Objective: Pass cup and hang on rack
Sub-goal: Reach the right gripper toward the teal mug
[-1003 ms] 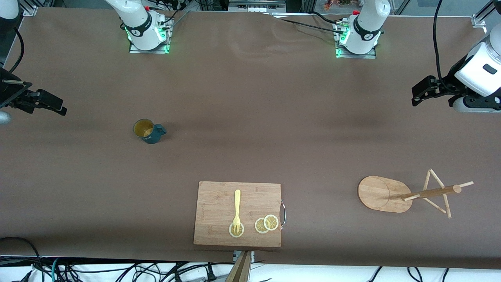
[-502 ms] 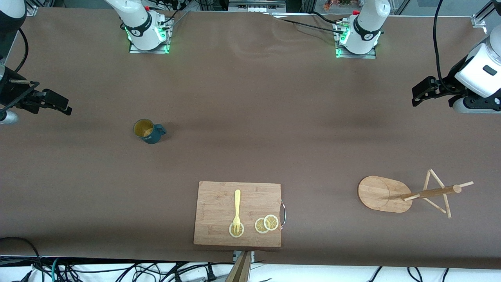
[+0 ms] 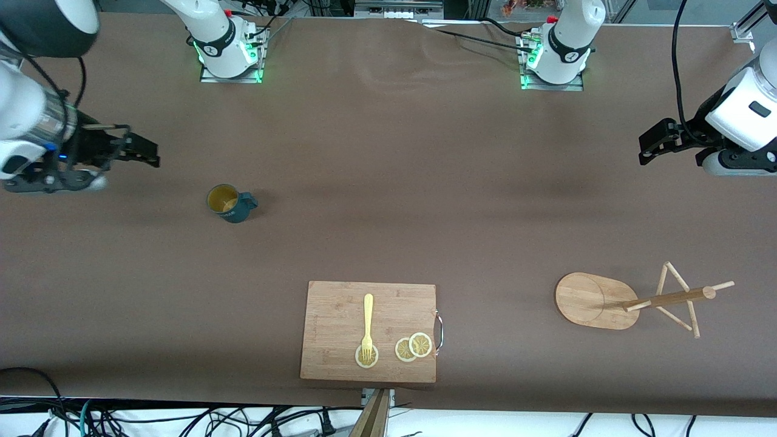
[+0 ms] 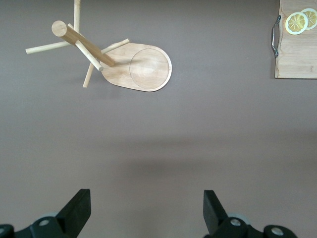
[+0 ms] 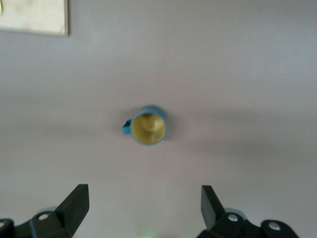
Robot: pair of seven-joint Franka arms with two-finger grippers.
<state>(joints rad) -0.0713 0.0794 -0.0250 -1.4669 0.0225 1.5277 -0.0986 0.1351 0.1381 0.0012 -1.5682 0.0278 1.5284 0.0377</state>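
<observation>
We hold the right pincer (image 3: 142, 152) spread wide near the cup (image 3: 229, 203), grasp next; the left pincer (image 3: 652, 142), also open, waits.

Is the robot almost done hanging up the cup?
No, nothing is done yet. The cup stands on the table, untouched. The right pincer is open in the air near it, toward the right arm's end. The left pincer waits open at the other end. Grabbing, passing and hanging on the rack are all left.
</observation>
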